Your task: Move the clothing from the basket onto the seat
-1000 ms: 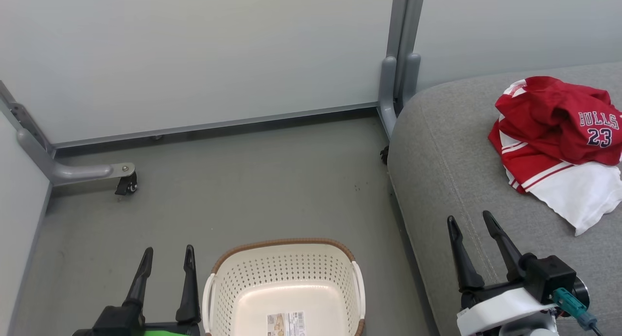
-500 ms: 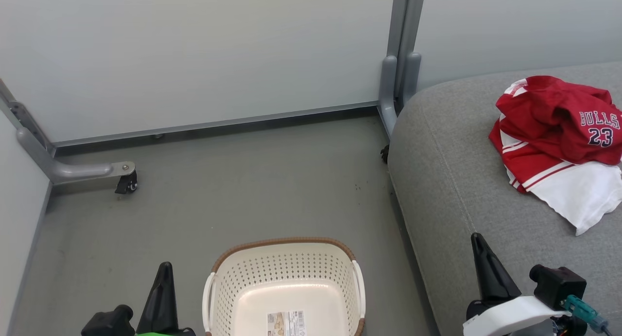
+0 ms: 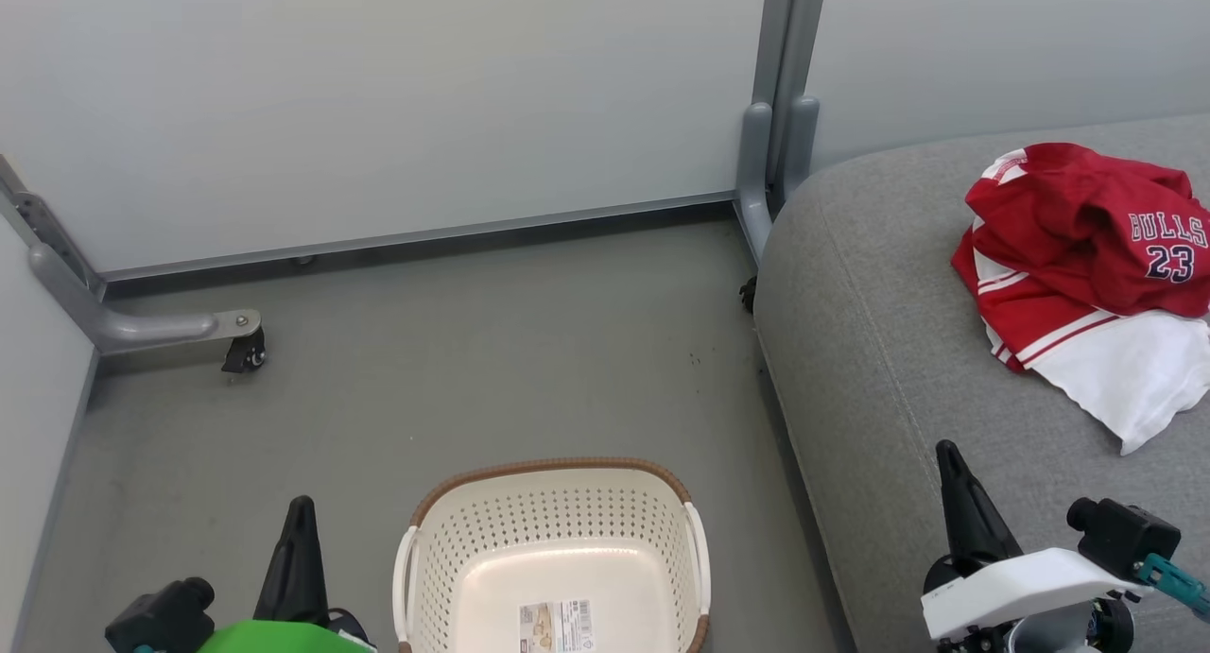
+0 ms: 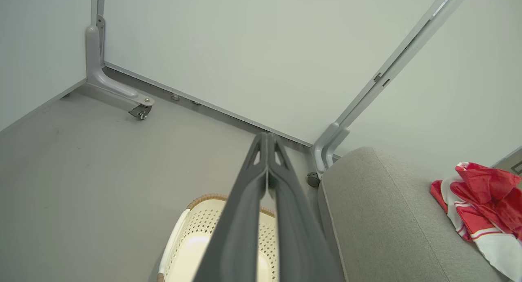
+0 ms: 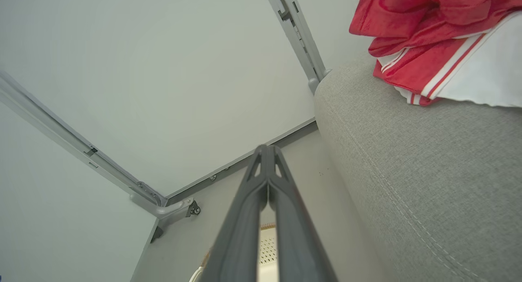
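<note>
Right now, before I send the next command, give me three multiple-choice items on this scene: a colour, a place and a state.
1. The woven-look rim of the cream perforated plastic basket is: A blue; B brown; C black.
2. The red and white basketball clothing lies: A inside the basket; B draped over the basket's rim; C on the large grey fabric seat.
3. The left end effector and the right end effector are: A both shut and empty; B both open; C both shut on clothing.
Answers: 1 B, the head view shows it brown. 2 C, the heap rests on the cushion, apart from the basket. 3 A, each wrist view shows tips together on nothing.
</note>
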Motion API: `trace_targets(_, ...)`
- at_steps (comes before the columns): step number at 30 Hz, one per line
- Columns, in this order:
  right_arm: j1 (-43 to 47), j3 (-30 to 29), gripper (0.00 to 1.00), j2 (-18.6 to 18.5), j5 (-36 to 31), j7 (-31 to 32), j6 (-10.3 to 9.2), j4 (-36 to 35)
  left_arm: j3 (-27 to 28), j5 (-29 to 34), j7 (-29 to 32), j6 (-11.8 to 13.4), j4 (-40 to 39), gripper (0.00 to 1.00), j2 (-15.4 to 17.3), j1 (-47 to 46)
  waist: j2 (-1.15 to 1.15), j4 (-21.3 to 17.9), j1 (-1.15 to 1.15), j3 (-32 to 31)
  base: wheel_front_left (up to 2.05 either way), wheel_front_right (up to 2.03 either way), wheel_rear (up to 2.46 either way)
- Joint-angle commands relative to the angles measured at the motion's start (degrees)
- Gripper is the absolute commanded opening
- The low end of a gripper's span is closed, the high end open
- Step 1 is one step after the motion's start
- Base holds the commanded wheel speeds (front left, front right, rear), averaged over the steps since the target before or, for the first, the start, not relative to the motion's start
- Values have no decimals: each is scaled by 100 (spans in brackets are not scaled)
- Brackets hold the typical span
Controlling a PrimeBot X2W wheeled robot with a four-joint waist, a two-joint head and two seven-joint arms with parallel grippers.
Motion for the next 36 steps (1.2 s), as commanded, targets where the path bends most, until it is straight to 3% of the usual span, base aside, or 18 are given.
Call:
trace_targets(1, -185, -40, 0, -36, 245, 49, -2, -51, 62, -251, 44, -39, -51, 0, 34, -217, 0, -1, 0, 5, 0, 0, 0)
trace_targets(36, -532, -355, 0, -48, 2851, 688, -2, 151, 386, -2821, 718, -182, 165, 0, 55, -671, 0, -14, 0, 110, 0, 0, 0)
